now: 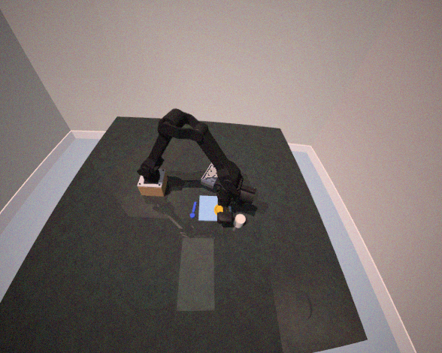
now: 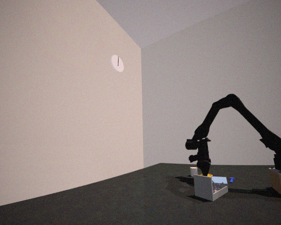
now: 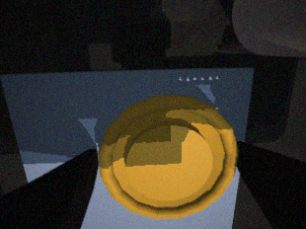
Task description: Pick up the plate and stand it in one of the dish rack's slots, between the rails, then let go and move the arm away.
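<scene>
A round, shallow orange plate point(image 3: 168, 156) lies flat on a pale blue rectangular mat point(image 1: 207, 207) at its edge, near the small grey railed dish rack point(image 2: 209, 186).
</scene>
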Controlling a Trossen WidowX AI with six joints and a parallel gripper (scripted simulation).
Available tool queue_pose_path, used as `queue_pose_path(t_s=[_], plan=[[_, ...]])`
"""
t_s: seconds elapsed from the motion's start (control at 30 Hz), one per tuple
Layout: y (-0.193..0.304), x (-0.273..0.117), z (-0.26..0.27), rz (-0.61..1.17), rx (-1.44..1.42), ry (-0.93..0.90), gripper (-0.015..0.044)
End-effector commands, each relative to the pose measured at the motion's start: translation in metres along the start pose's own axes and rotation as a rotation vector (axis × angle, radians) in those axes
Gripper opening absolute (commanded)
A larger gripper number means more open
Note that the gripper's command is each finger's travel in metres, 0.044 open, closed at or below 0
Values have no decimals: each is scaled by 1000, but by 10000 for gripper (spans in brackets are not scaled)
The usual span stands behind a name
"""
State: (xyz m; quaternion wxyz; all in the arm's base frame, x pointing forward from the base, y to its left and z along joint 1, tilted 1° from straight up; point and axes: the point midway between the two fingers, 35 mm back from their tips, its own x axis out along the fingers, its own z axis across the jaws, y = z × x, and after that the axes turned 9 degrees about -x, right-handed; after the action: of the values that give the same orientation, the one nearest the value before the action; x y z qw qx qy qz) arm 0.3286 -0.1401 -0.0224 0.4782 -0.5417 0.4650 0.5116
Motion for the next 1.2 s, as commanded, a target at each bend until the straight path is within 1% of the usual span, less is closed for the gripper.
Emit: queue_pose_path(t_s=[0.0,0.2,0.3,0.6,0.63,1.17], plan=[[0,1,0,2,4,3,368],[0,1,0,2,4,3,328],[-1,-3,-1,2,4,3,249],[-10,-53,-6,0,4,4,13],[-11,-58,-6,0,4,4,0],[-15,-136,-8,1,7,6,0]])
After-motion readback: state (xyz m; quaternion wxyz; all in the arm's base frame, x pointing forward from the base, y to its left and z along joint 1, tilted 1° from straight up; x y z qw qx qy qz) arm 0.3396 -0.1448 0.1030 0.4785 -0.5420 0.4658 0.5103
